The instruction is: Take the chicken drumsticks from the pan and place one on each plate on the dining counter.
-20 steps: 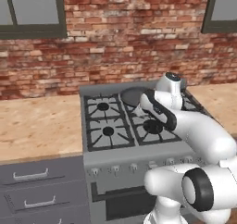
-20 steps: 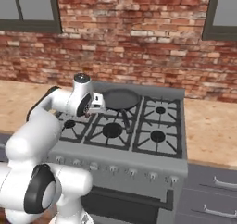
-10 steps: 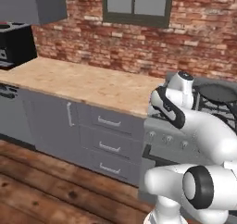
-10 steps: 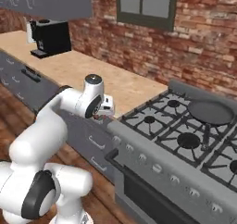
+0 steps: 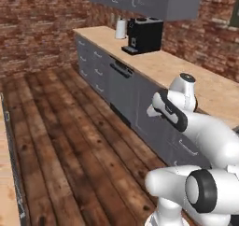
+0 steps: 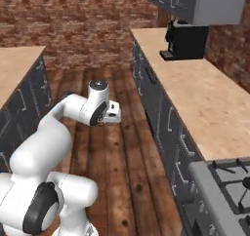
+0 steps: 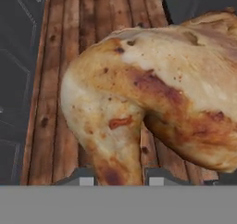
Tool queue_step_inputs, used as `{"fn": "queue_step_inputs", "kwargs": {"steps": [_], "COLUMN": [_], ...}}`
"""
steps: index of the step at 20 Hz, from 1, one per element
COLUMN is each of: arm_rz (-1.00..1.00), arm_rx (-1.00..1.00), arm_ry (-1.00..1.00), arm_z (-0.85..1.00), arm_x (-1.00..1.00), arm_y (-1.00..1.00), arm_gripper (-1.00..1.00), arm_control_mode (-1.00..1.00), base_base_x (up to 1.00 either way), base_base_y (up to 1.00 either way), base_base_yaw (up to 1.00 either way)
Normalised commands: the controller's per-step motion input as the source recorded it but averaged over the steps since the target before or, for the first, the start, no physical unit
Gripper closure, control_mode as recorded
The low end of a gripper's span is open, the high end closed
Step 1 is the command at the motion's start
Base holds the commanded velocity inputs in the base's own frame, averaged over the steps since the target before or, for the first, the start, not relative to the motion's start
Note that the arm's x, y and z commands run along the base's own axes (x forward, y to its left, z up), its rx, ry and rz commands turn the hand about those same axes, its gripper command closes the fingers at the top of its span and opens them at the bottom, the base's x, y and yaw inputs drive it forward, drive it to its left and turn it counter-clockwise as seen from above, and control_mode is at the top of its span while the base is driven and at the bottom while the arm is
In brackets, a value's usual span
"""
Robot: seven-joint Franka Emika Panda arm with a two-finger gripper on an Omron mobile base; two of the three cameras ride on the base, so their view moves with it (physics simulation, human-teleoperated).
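A golden-brown chicken drumstick [image 7: 139,93] hangs close in front of the hand camera, above the wooden floor. My gripper [image 7: 118,179] is shut on it, and the fingertips [image 7: 81,179] rise on either side of its lower end. From the right base view, my gripper [image 6: 105,119] hangs over the floor with a small brown bit of the drumstick [image 6: 101,124] under it. The left base view has my gripper [image 5: 152,111] in front of the grey cabinets. The pan, the second drumstick and the plates are out of view.
A wall counter [image 6: 195,84] over grey cabinets carries a black coffee machine [image 5: 142,34]. The stove corner [image 6: 224,181] sits at the lower right. A beige countertop [image 6: 14,67] over dark panels stands at the left. Wooden floor [image 5: 60,122] lies between them.
The base has turned left: both views swung from the stove to the wall counter, the coffee machine and the floor. The arm keeps its folded pose with the drumstick held.
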Motion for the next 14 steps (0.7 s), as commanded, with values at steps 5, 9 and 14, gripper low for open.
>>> {"fn": "queue_step_inputs", "kwargs": {"steps": [5, 9, 14], "arm_rz": [0.00, 0.00, 0.00], "arm_rx": [0.00, 0.00, 0.00], "arm_ry": [0.00, 0.00, 0.00], "arm_z": [0.00, 0.00, 0.00], "arm_x": [0.00, 0.00, 0.00], "arm_y": [0.00, 0.00, 0.00], "arm_gripper": [1.00, 1.00, 1.00], "arm_control_mode": [1.00, 1.00, 1.00], "base_base_x": [0.18, 0.81, 0.92], "base_base_y": [0.00, -0.14, -0.34], "base_base_yaw": [0.97, 0.55, 0.18]}}
